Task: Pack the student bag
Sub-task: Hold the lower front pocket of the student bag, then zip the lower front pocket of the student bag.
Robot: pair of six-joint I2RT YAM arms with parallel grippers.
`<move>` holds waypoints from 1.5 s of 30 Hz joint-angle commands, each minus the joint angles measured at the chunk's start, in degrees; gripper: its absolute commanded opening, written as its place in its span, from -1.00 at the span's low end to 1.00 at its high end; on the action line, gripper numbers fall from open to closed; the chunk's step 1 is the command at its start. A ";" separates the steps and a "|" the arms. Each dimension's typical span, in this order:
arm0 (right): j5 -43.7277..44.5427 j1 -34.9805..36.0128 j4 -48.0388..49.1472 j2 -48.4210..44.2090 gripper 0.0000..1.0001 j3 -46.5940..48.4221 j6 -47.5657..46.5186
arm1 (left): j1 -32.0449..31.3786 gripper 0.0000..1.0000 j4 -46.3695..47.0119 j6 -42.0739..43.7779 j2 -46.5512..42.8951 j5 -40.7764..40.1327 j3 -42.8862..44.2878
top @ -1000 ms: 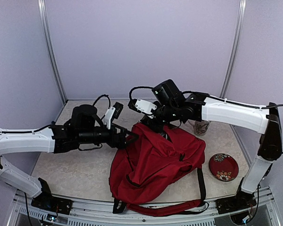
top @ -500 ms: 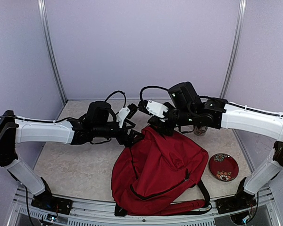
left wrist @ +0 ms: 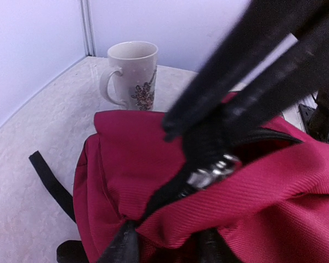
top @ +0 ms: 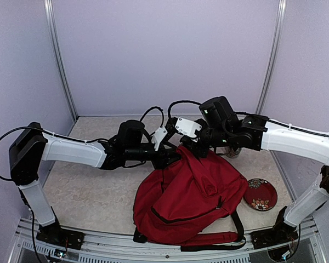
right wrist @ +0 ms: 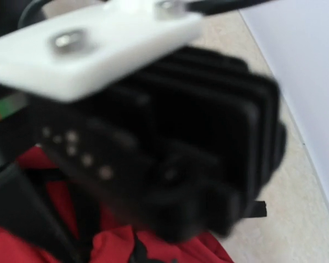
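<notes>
Change noted: the left arm (top: pixel 77 150) has stretched further toward frame centre, its end effector has narrowed from wide open, and the student bag (top: pixel 192 200) has shifted slightly right with its top drawn higher.

Tabletop (top: pixel 82 192): pale and mottled, filling the lower half of the overhead view.

Student bag: on the tabletop at lower centre, bottom end toward the lower edge, top end raised to a peak at centre where both arms meet.

Right arm (top: pixel 296 137): enters from the right edge.

Left end effector (top: pixel 172 157): partly closed on a fold of red fabric at the bag's top. In its wrist view the fabric fills the gap between the fingers (left wrist: pixel 123 246).

Right end effector (top: pixel 191 147): fully closed at the bag's peak. Its own wrist view is blocked by a blurred black housing, so the exact hold point cannot be told.

Plate (top: pixel 260 194): red, patterned, lower right, just beside the bag.

Mug (left wrist: pixel 131 74): white, floral print, upright beyond the bag, upper left of the left wrist view.

Zipper slider (left wrist: pixel 211 174): metal, centre of that view.
</notes>
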 commanded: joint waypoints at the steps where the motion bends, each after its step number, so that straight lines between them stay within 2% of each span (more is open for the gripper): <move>1: 0.99 0.18 6.66 -4.72 -1.00 1.10 0.54 | -1.37 -0.82 -0.13 1.22 -0.57 3.87 -0.16; 2: 1.16 0.22 5.63 -4.93 -1.00 1.18 0.98 | -0.98 -1.00 0.81 0.65 -1.51 3.51 -1.06; 7: 2.73 0.80 -1.94 -7.03 -1.00 1.22 5.64 | 3.14 -1.00 7.54 -2.96 -6.84 2.20 -6.84; 11: 6.33 3.51 -10.13 -8.40 -1.00 -0.42 10.14 | 5.32 -1.00 6.31 -2.58 -7.40 -3.35 -7.66; 19: 2.93 7.74 -19.55 -13.27 -1.00 -8.22 21.02 | 10.38 -1.00 6.91 -2.01 -9.13 -11.05 -9.96; 26: -3.38 7.75 -22.25 -16.74 -1.00 -13.02 25.56 | 16.35 -1.00 2.08 2.10 -9.48 -24.22 -7.52; 30: -7.80 7.79 -21.02 -16.08 -1.00 -14.49 25.25 | 19.97 -1.00 1.79 1.94 -10.41 -26.21 -7.33; 37: -13.40 7.80 -20.43 -13.98 -1.00 -15.02 24.38 | 20.22 -1.00 1.09 3.31 -11.89 -26.66 -7.67; 39: -12.18 7.79 -20.37 -14.44 -1.00 -14.46 24.99 | 19.97 -1.00 0.43 3.66 -12.35 -25.92 -7.33; 40: -9.29 7.79 -20.09 -14.94 -0.80 -13.41 26.00 | 19.41 -1.00 -0.41 4.29 -12.64 -23.43 -6.94; 41: -7.07 7.49 -19.46 -15.74 -0.14 -11.92 26.99 | 18.62 -1.00 -2.06 5.00 -13.06 -20.02 -6.16; 42: -5.30 6.96 -18.38 -16.78 0.36 -10.15 27.76 | 17.67 -0.88 -4.09 5.55 -13.52 -16.23 -5.01; 43: -4.39 5.79 -16.24 -18.20 0.92 -8.56 28.89 | 16.76 -0.33 -7.10 6.08 -14.06 -12.83 -3.29; 44: -4.70 3.75 -13.45 -19.72 1.00 -7.19 29.52 | 16.21 0.48 -10.06 6.34 -14.81 -9.77 -1.54; 45: -6.85 0.19 -10.66 -21.04 1.00 -5.97 29.84 | 16.07 0.92 -12.40 6.52 -15.48 -7.23 -0.04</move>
